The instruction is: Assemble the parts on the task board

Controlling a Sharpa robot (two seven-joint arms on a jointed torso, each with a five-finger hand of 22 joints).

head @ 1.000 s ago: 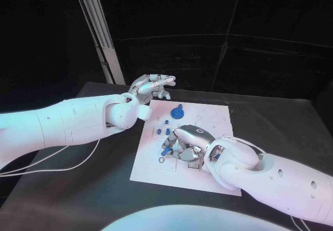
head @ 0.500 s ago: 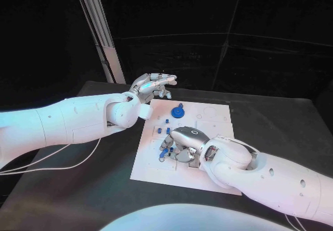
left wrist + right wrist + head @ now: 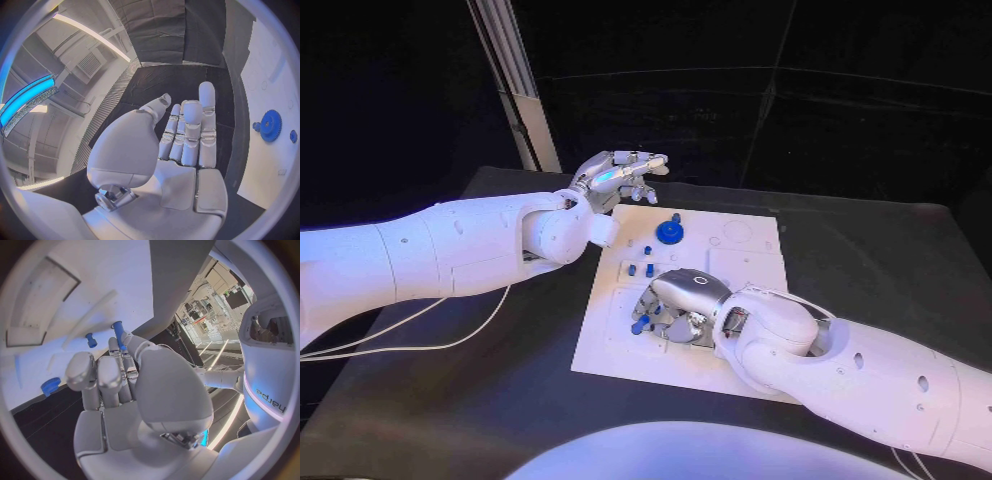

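Head view: the white task board (image 3: 733, 255) lies in the middle of the black table (image 3: 877, 260). The right hand (image 3: 678, 303) is lowered palm-down over the board's near-left part, fingers curled toward small blue parts (image 3: 642, 322) by the board's left edge; whether it has hold of one cannot be told from here. A blue gear (image 3: 671, 234) sits near the board's far edge, with three short blue pegs (image 3: 640, 268) between it and the right hand. The left hand (image 3: 617, 176) is raised beyond the board's far-left corner, fingers loosely apart and holding nothing. White cables (image 3: 430, 345) trail across the table's left side.

Left wrist view: the left hand (image 3: 181, 145) shows an empty palm, its fingers extended and close together over the dark table (image 3: 156, 85). The blue gear (image 3: 270, 125) stands on the board (image 3: 275, 70), apart from the hand.

Right wrist view: the right hand (image 3: 125, 385) reaches down to the board (image 3: 94, 285), and a slim blue peg (image 3: 117, 334) stands right at its fingertips (image 3: 114, 346); contact looks likely, a firm hold cannot be told. Another small blue piece (image 3: 90, 339) lies just beside, and the gear (image 3: 50, 386) is near the board's edge.
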